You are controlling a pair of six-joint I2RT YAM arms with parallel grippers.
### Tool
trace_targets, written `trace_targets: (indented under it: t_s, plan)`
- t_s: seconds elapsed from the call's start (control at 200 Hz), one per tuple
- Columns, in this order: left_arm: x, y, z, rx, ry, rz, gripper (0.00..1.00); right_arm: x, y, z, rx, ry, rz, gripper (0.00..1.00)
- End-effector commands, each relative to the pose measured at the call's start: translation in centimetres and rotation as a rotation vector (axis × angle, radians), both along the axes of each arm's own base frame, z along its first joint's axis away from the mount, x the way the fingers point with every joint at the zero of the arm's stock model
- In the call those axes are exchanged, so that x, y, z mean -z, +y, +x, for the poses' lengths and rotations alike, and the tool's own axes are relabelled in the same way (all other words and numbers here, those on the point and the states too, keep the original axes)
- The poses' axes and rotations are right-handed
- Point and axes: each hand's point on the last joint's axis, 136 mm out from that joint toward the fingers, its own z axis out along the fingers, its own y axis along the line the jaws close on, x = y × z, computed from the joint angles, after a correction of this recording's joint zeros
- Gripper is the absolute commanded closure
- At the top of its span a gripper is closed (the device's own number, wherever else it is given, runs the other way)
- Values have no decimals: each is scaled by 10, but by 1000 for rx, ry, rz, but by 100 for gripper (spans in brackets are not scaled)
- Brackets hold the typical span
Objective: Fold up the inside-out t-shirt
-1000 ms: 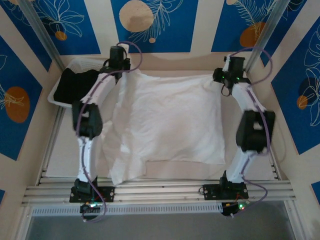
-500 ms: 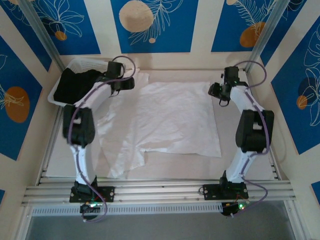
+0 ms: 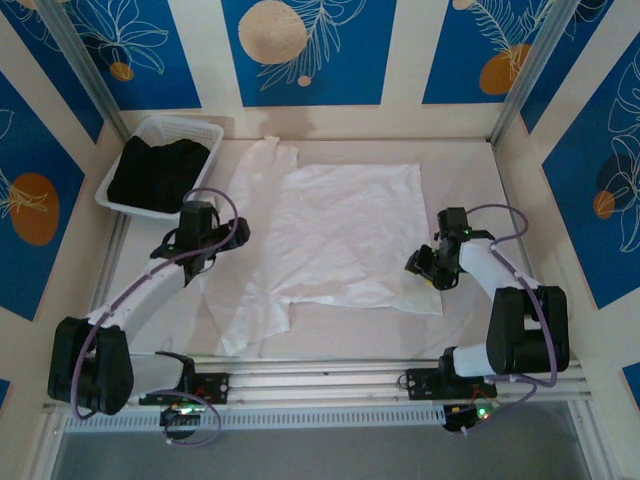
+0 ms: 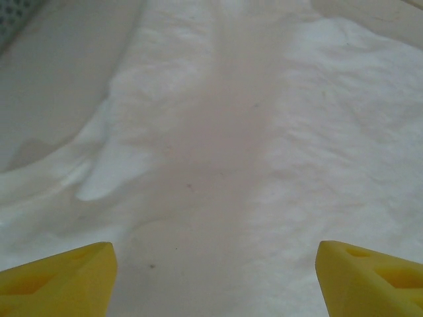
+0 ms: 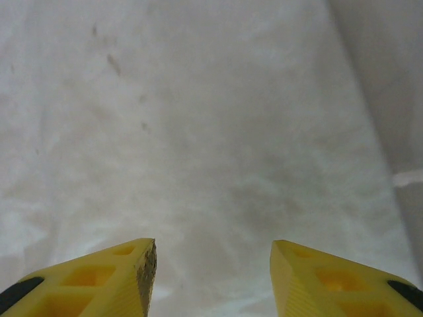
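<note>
Soft, even light leaves the t-shirt [image 3: 340, 230] slightly washed out. In both wrist views its cloth looks hazy and faintly shadowed.

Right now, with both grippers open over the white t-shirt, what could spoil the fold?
1. The thin white cotton t-shirt lies smooth on the right but rumpled on the left, a flap jutting toward the near edge; folding now may lock creases in.
2. The open right gripper hangs over flat cloth by the near-right corner; a pinch could catch just one layer.
3. The wide-open left gripper hangs over the rumpled part and may grab a bunch.
</note>
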Motion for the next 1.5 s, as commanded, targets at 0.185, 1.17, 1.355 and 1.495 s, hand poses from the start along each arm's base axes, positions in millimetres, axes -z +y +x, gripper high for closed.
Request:
trace_targets:
  t_s: [0.185,1.17,1.355,1.495]
  plan:
    - [4,-12,67,32,-19,-25,22,12,10,37,-45,3,52,52]
    - [64,-3,83,45,185,16,21,-19,-45,60,124,-86,45,57]
    - [64,-3,69,63,205,-8,21,-26,-43,37,111,-51,-16,54]
    - [46,-5,36,71,169,-46,21,-25,-59,6,183,-18,-44,49]
